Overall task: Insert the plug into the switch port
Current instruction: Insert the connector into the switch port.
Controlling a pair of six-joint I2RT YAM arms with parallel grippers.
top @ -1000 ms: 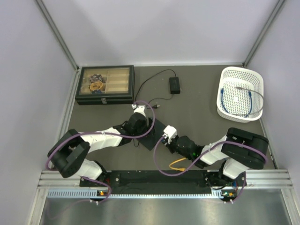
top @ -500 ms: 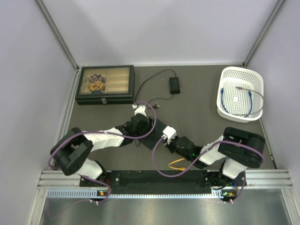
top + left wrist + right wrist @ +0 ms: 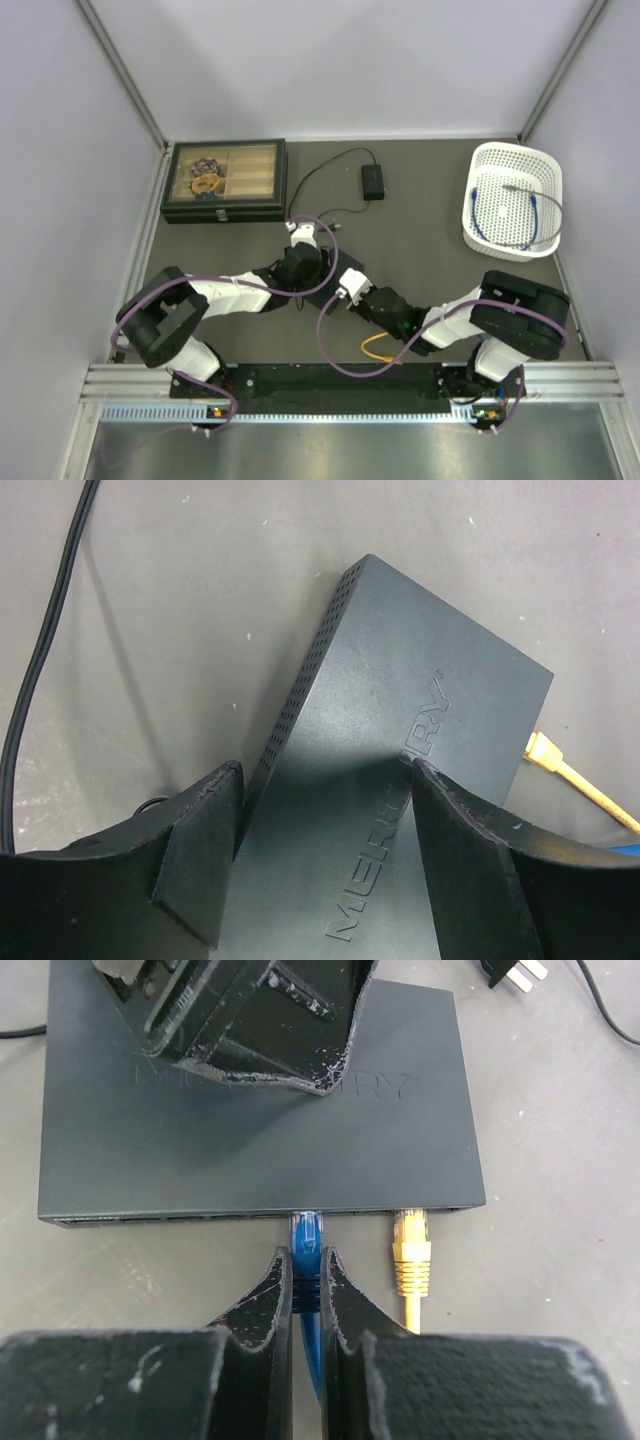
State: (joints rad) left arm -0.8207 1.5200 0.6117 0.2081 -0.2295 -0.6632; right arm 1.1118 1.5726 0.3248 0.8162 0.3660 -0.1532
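The dark grey switch box (image 3: 250, 1130) lies flat on the mat, and it also shows in the top view (image 3: 345, 263) and the left wrist view (image 3: 400, 710). My right gripper (image 3: 307, 1254) is shut on a blue plug (image 3: 306, 1230). The plug's tip sits at a port (image 3: 306, 1212) in the box's near edge. A yellow plug (image 3: 412, 1250) sits in the port beside it. My left gripper (image 3: 325, 780) is open, its fingers (image 3: 200, 850) spread over the top of the box. In the top view both grippers, left (image 3: 305, 268) and right (image 3: 337, 295), meet at the box.
A black compartment case (image 3: 225, 180) stands at the back left. A black power brick (image 3: 372, 181) with a thin lead (image 3: 40, 650) lies behind the box. A white basket (image 3: 513, 200) holding a blue cable stands at the right. The yellow cable (image 3: 380, 350) trails toward the near rail.
My right gripper has moved slightly with the blue plug, toward the box edge. My left gripper has shifted slightly to the right over the box.
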